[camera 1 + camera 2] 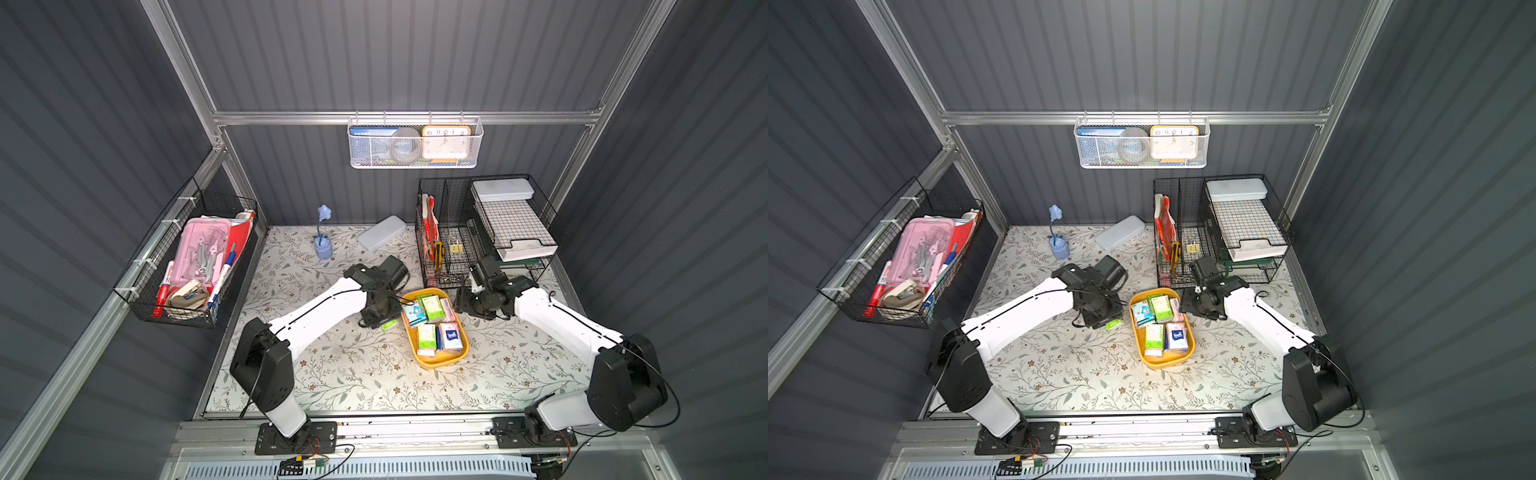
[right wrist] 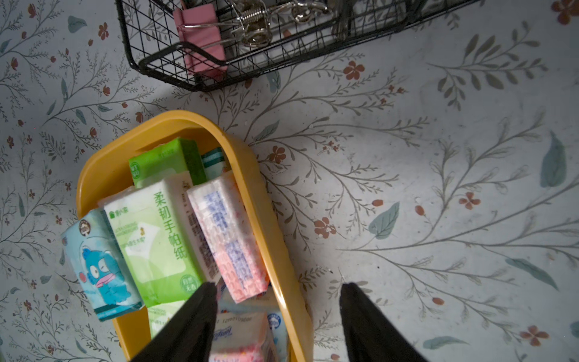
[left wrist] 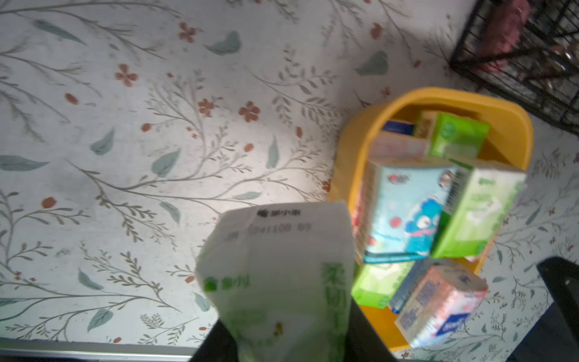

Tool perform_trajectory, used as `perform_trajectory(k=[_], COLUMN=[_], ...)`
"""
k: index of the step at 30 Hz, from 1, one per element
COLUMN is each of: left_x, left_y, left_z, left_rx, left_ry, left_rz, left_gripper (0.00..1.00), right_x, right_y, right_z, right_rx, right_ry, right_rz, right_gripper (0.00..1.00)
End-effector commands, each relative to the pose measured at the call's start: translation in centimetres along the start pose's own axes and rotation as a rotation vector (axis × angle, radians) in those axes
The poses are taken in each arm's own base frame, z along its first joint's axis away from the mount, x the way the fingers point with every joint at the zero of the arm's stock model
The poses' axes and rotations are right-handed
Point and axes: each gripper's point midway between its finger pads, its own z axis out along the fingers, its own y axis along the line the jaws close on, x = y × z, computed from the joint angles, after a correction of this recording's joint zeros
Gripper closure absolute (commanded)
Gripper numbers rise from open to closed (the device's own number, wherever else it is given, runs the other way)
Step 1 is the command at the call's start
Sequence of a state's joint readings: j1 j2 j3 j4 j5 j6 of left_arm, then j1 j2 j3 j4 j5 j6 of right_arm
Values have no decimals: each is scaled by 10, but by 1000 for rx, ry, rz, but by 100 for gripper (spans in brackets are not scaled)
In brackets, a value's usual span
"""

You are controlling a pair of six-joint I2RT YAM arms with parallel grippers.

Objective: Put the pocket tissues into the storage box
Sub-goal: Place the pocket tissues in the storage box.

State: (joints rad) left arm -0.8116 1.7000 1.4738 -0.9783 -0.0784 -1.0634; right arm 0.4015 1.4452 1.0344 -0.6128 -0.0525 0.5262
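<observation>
The yellow storage box (image 1: 436,365) (image 1: 1163,365) lies mid-table and holds several pocket tissues (image 1: 432,309) in green, pink, teal and blue. My left gripper (image 1: 380,322) (image 3: 288,338) hovers just left of the box, shut on a light green pocket tissue packet (image 3: 279,275) (image 1: 1112,325). That packet sticks out in front of the jaws above the tablecloth. My right gripper (image 2: 279,301) (image 1: 461,305) is open at the box's far right corner. One finger is over the packets inside and the other is outside the yellow wall (image 2: 250,175). It holds nothing.
A black wire organiser (image 1: 457,249) with clips stands close behind the box. A grey-white pencil case (image 1: 381,232) and a small blue flower pot (image 1: 323,247) are at the back. A black wire basket (image 1: 187,266) hangs on the left wall and a white mesh basket (image 1: 413,143) on the back wall.
</observation>
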Motion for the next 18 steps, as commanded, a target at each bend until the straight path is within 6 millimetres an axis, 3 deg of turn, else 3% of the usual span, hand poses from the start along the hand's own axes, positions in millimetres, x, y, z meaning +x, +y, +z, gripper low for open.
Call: perform_trajectory(k=[1,4,8,18], left_x=[26,50,79,81], left_y=[-29,-55,-67,-59], left_z=[-6,7,28,51], left_rx=[5,9,-23,-85], left_ry=[41,97,174,187], left_rz=[99,202,285,345], left_gripper=[57,56,56,54], right_x=[-8,-10,-10,-9], right_y=[1,0,-2,-8], right_z=[-6,-9,-13,-17], right_rx=[-4,-4,0,5], right_ry=[-24,-31,-36,-43], right_rz=[15,15,15,22], right_gripper=[33,33,33,33])
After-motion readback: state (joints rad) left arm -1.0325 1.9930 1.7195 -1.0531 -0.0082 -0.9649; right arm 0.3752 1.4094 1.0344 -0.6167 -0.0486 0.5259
